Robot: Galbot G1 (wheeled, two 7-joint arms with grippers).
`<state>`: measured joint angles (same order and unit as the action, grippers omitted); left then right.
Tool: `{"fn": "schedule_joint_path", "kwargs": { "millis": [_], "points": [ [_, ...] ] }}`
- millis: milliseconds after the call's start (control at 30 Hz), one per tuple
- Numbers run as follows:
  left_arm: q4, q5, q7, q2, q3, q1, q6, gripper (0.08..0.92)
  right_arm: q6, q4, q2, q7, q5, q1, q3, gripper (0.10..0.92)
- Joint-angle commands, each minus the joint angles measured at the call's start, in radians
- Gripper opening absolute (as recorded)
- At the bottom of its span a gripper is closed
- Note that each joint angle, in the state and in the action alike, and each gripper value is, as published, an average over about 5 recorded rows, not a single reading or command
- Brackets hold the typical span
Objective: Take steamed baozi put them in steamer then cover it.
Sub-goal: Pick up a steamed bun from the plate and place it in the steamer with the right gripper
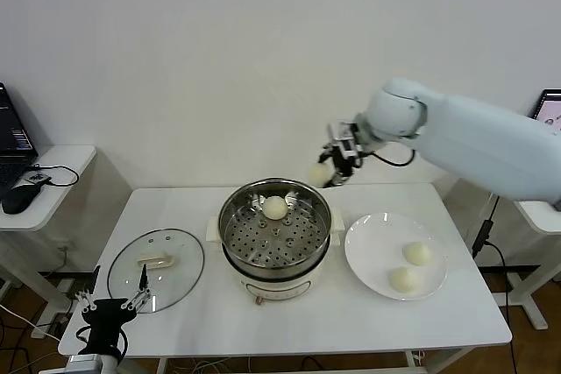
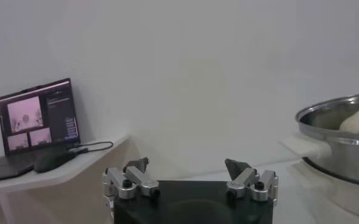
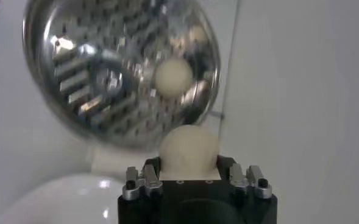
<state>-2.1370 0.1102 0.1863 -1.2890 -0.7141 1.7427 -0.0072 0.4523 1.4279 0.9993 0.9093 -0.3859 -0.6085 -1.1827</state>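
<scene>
1. Right gripper (image 3: 189, 163) seen w/ a steamed baozi (image 3: 189, 150) set between its fingers (image 3: 144, 177); bun flanked closely on both sides.
2. Steamer (image 3: 85, 73) seen beyond the gripper, perforated tray visible inside.
3. A 2nd bun (image 3: 173, 75) is seen lying on that tray, near the pot wall.

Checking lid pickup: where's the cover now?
Head view: the cover lies flat on the table, on the robot's left of the steamer, just beyond the left end effector.
</scene>
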Motion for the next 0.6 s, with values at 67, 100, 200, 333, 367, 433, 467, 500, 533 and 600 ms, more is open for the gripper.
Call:
{"fn": "schedule_joint_path", "kwargs": {
  "millis": [67, 100, 200, 333, 367, 433, 467, 500, 533, 600],
  "points": [
    [-0.005, 0.003, -0.002, -0.002, -0.006, -0.004, 0.000, 0.823, 0.099, -0.067, 0.266, -0.069, -0.105, 0.066, -0.046, 0.610],
    [-0.006, 0.003, -0.002, -0.004, -0.005, -0.004, 0.000, 0.823, 0.103, -0.080, 0.279, -0.071, -0.093, 0.087, -0.047, 0.615],
    [-0.008, 0.002, -0.002, -0.007, -0.002, -0.005, 0.000, 0.823, 0.108, -0.116, 0.308, -0.076, -0.063, 0.137, -0.047, 0.619],
    [-0.007, 0.002, -0.002, -0.009, -0.004, -0.008, 0.000, 0.823, 0.108, -0.168, 0.337, -0.086, -0.044, 0.176, -0.038, 0.619],
    [-0.007, 0.002, -0.002, -0.009, -0.004, -0.008, 0.000, 0.823, 0.108, -0.179, 0.343, -0.088, -0.043, 0.184, -0.035, 0.619],
    [-0.005, 0.003, -0.002, -0.008, -0.006, -0.007, 0.000, 0.823, 0.110, -0.195, 0.353, -0.092, -0.041, 0.198, -0.028, 0.619],
    [-0.004, 0.003, -0.002, -0.008, -0.007, -0.007, 0.000, 0.823, 0.111, -0.199, 0.357, -0.094, -0.039, 0.204, -0.026, 0.619],
    [-0.003, 0.003, -0.002, -0.008, -0.007, -0.007, -0.001, 0.823, 0.113, -0.203, 0.360, -0.095, -0.037, 0.209, -0.026, 0.619],
    [-0.002, 0.003, -0.002, -0.008, -0.007, -0.007, -0.001, 0.823, 0.115, -0.207, 0.364, -0.096, -0.033, 0.214, -0.025, 0.619],
    [-0.001, 0.003, -0.002, -0.009, -0.007, -0.008, -0.001, 0.823, 0.116, -0.214, 0.369, -0.096, -0.027, 0.220, -0.027, 0.619]
  ]
}}
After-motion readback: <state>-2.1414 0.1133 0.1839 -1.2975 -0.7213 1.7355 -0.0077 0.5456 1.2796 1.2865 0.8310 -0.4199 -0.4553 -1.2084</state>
